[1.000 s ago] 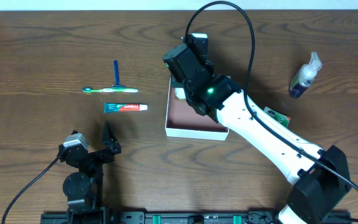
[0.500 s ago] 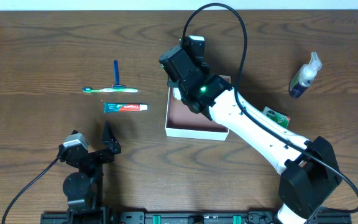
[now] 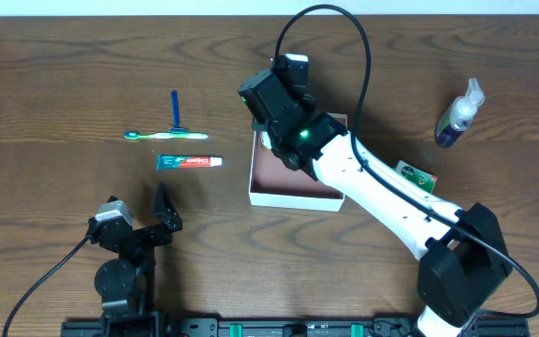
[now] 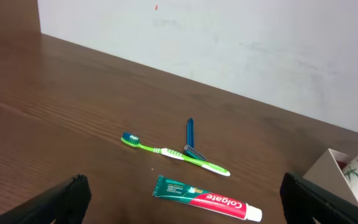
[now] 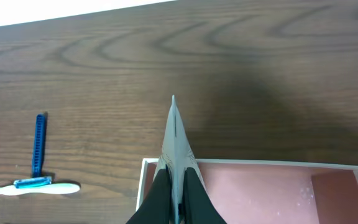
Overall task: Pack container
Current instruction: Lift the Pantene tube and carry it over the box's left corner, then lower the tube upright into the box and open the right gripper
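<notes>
The table [image 3: 64,56] is dark, grained wood with a soft sheen. The container [image 3: 293,198] looks like matt white card; the toothpaste tube [image 3: 189,162] is glossy.

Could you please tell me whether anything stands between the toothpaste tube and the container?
Nothing lies on the table between the toothpaste tube and the container; that strip is bare wood. However, the right gripper, shut, hangs over the container's far left corner, and its arm covers part of the opening.
</notes>
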Robot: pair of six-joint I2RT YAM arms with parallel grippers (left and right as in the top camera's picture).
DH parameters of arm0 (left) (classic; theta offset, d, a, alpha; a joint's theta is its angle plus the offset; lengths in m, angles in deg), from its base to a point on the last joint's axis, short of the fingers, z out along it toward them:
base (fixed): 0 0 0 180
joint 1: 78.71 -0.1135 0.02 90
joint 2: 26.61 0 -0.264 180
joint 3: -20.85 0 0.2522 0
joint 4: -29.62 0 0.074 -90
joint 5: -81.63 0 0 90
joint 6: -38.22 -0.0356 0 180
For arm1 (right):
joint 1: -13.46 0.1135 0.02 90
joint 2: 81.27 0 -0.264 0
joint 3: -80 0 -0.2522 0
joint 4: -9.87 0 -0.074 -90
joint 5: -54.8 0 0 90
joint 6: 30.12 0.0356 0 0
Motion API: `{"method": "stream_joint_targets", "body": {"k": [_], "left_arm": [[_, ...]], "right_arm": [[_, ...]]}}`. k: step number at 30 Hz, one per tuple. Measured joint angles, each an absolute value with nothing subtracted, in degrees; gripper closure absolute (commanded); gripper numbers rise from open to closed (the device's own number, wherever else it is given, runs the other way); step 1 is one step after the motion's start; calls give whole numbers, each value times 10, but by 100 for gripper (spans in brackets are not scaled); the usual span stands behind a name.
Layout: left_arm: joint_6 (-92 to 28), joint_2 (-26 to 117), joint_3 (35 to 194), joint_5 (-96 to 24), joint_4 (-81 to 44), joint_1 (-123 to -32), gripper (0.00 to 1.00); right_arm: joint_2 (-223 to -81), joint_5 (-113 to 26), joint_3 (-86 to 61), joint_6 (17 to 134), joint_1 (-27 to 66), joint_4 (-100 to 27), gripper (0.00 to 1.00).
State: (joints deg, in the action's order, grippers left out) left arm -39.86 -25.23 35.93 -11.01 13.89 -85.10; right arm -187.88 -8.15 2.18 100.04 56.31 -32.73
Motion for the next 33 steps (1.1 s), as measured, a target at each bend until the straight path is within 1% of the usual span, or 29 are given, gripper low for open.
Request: {"method": "stream_joint_targets", "body": {"k": [14, 15, 18, 20, 27, 29, 31, 33], "left_arm": [[-399, -252, 359, -110, 139, -851, 2], [-399, -252, 359, -110, 139, -851, 2], [-399, -252, 359, -110, 139, -851, 2], [-399, -252, 359, -110, 139, -851, 2], [-399, -252, 359, -110, 139, -851, 2], [-399, -252, 359, -110, 139, -851, 2], [-399, -252, 359, -110, 139, -851, 2], [-399, -252, 359, -110, 139, -851, 2]], "right_arm": [[-1893, -75, 22, 1001, 563, -316, 98], [-1894, -75, 22, 1000, 563, -314, 93], [-1897, -72, 22, 1004, 563, -304, 67], [-1897, -71, 22, 1006, 563, -300, 60], [-1897, -71, 22, 1006, 563, -297, 53], [-1897, -72, 22, 1000, 563, -293, 48], [-1897, -73, 22, 989, 563, -284, 41], [-1897, -74, 22, 976, 563, -276, 35]]}}
